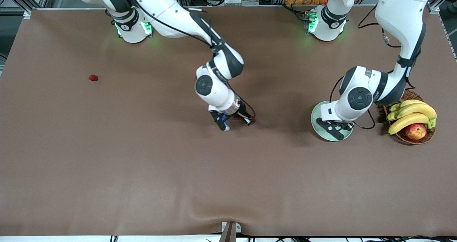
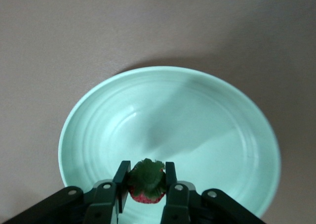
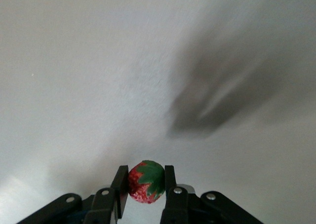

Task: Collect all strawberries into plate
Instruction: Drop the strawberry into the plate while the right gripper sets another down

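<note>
Near the middle of the front view, my right gripper [image 3: 143, 184] pinches a small red green-capped strawberry [image 3: 146, 181] over the brown table [image 1: 142, 163]. My left gripper [image 2: 146, 184] clamps another strawberry [image 2: 146, 181] over the round mint-green plate [image 2: 237, 135], ready to release it; a third strawberry [image 1: 93, 77] waits toward the right arm's end.

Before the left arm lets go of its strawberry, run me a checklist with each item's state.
1. Left gripper shut on a strawberry: ok.
2. Left gripper over the plate: ok.
3. Plate holds no berry yet, so the drop spot is free: ok.
4. Right gripper shut on a second strawberry, over bare table, apart from the plate: ok.
5. Third strawberry collected: not ok, it lies toward the right arm's end of the table.
6. Fruit basket beside the plate, touching or apart: apart.
</note>
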Controlling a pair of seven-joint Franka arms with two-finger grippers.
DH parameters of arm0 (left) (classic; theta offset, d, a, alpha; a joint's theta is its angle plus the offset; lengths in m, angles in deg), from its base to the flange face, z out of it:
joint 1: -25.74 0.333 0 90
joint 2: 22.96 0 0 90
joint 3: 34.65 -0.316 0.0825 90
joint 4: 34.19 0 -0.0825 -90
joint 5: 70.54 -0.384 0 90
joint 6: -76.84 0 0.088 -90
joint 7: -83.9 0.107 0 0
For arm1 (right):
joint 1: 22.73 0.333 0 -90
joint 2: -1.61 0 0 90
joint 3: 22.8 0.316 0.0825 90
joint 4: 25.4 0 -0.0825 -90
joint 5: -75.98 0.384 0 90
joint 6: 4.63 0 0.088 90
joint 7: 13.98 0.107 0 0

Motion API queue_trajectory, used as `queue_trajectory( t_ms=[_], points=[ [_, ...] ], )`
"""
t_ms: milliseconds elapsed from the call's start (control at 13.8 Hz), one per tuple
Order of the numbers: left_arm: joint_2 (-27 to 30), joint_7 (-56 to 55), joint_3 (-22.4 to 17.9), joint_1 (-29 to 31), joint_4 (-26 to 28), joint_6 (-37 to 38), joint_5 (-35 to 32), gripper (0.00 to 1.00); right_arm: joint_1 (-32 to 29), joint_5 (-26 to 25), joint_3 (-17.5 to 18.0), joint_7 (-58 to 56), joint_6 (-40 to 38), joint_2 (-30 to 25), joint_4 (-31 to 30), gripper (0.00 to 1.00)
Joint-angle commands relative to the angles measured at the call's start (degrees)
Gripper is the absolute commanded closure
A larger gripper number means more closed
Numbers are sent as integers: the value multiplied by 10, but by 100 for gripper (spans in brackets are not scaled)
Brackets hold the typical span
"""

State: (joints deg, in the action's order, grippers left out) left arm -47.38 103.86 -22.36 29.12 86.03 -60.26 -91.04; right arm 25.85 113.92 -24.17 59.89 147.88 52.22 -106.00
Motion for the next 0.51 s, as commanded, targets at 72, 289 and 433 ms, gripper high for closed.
queue_trajectory(
  t_ms=[72,289,433],
  points=[
    [4,26,9,33,15,-25,-17,23,25,13,-4,26,42,38,36,77],
    [34,27,19,51,54,-72,-17,0,34,4,-6,24,35,35,36,0],
    [45,32,30,56,54,-71,-16,0,29,-2,-7,22,32,31,36,0]
  ],
)
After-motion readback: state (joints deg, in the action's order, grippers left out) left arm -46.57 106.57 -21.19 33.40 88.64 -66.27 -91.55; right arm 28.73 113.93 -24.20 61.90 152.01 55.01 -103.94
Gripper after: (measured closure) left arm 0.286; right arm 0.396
